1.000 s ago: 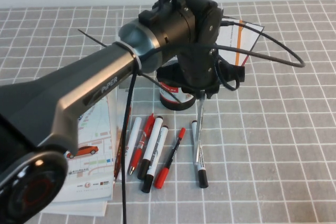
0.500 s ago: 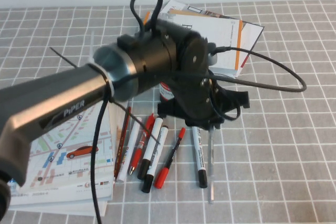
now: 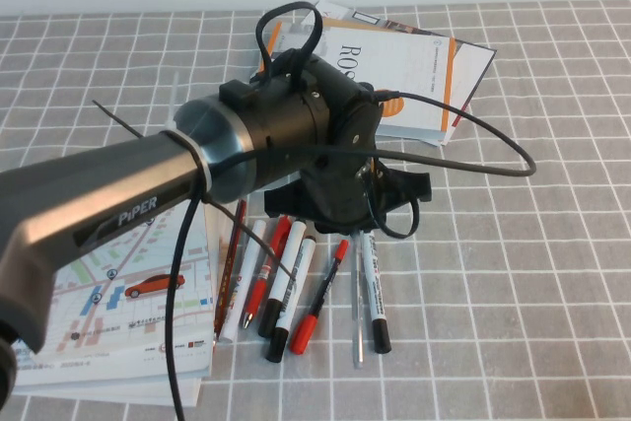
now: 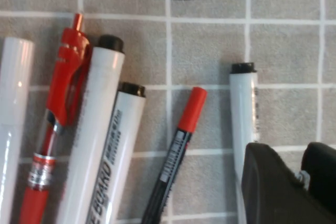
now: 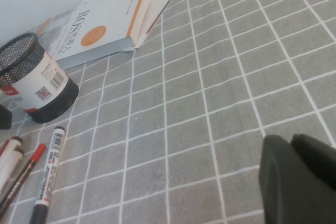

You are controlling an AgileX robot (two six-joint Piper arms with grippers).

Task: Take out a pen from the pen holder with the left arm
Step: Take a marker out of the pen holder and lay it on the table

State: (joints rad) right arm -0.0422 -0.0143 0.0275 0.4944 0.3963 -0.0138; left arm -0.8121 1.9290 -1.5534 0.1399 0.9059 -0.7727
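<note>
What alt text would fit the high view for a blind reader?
The left gripper, on a big dark arm, holds a slim silver pen over a row of other pens on a grey tiled table; a book lies beyond, a map beside. The right gripper is outside this view.

We see a slim silver-grey pen (image 3: 357, 317) out of its holder, pinched at its upper end by the left gripper (image 4: 299, 176). It points lengthwise toward the table's near edge, just beside a white marker (image 3: 372, 283). We cannot tell whether its tip touches the surface. Farther back, the pen holder (image 5: 34, 80) stands upright. It is a round black mesh cup with a white-and-red label around its lower half.
</note>
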